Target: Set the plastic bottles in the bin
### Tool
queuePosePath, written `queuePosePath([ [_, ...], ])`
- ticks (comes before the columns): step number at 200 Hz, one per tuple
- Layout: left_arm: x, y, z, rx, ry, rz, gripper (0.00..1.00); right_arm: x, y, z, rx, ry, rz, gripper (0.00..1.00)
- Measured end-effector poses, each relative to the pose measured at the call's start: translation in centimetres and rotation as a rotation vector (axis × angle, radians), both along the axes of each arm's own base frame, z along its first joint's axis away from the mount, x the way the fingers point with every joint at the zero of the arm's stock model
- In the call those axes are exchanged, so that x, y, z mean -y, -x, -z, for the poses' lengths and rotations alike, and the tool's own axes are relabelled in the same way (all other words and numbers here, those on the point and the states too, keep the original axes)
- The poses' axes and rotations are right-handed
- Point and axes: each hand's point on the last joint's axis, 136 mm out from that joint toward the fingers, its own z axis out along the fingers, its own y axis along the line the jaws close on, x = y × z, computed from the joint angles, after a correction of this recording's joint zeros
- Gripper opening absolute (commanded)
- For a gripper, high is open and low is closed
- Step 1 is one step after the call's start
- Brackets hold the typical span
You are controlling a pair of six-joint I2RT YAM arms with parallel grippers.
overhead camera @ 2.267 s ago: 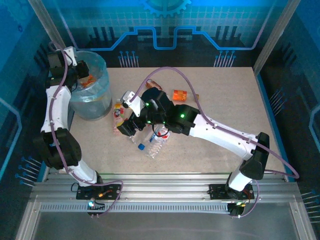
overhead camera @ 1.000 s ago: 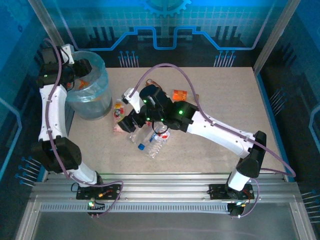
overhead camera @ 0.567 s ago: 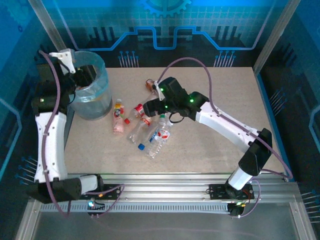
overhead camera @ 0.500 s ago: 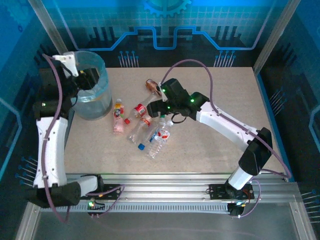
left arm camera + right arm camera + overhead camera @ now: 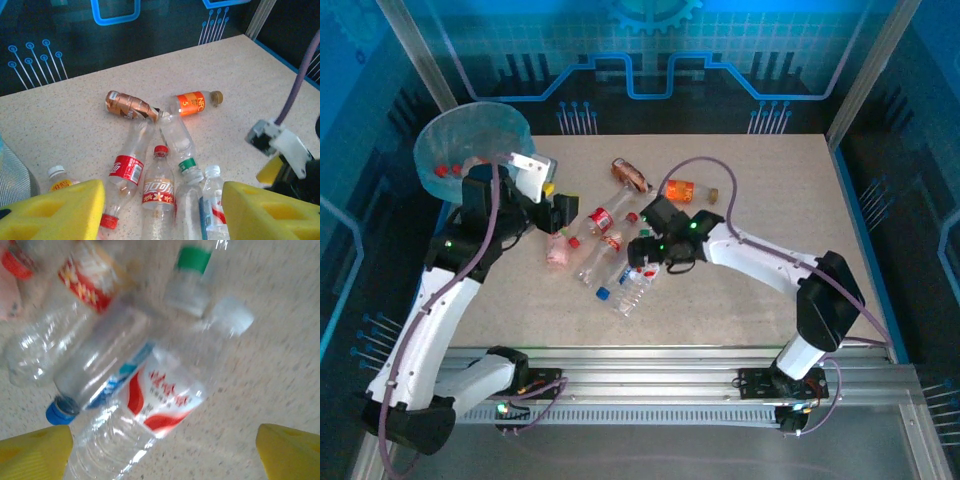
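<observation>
Speckled beige table — blue backdrop.

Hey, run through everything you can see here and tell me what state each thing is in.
left gripper: open, empty
right gripper: open, empty
bin: bag-lined, some bottles inside
brown bottle: crushed, lying on its side
orange bottle: capped, lying on its side
white-capped bottle: capped, lying on its side
</observation>
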Motion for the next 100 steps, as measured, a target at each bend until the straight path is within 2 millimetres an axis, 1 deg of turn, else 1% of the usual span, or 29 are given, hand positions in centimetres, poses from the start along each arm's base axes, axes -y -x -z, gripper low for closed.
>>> queuePosePath([
  [20, -0.2, 0.1, 0.0, 0.011, -0.017, -0.002, 0.65, -0.8, 2.5, 1.6, -0.034, 0.019, 0.002, 0.97],
  [42, -0.3, 0.2, -0.3, 0.032, -0.025, -0.005, 0.65, -1.1, 4.2, 2.9, -0.065, 0.023, 0.026, 0.97],
  [59, -0.3, 0.2, -0.5, 0.042, -0.023, -0.004, 0.65, -1.4, 4.5, 3.3, -0.077, 0.015, 0.05, 0.97],
  [100, -0.3, 0.1, -0.2, 0.045, -0.026, -0.009, 0.66, -2.3, 4.2, 4.6, -0.093, -0.001, 0.086, 0.96],
])
